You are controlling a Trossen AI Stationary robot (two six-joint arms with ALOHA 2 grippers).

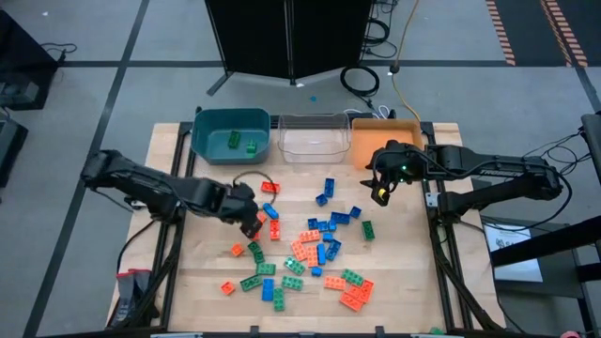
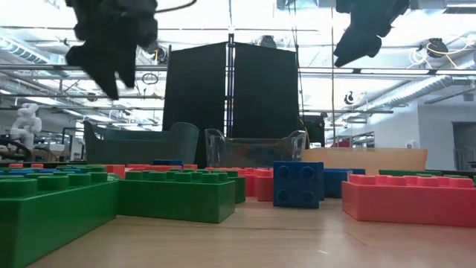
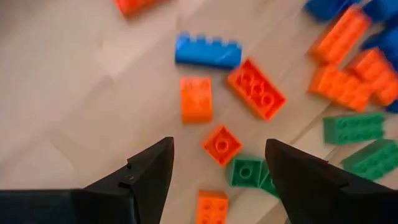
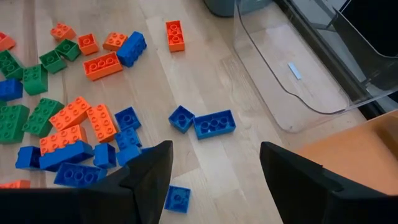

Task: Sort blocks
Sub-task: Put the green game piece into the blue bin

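Blocks (image 1: 319,246) lay scattered across the table (image 1: 404,291), green, blue and orange-red; two green ones sat in the teal bin (image 1: 230,131). Left gripper (image 1: 252,222) hung over the pile's left edge, jaws apart and empty. Right gripper (image 1: 380,192) hung before the orange bin (image 1: 385,131), jaws apart, empty.

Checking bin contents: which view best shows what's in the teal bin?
High view: it looks straight into the teal bin and shows two green blocks inside. Low view sees only its outer wall. Right wrist catches just a corner; left wrist doesn't show it.
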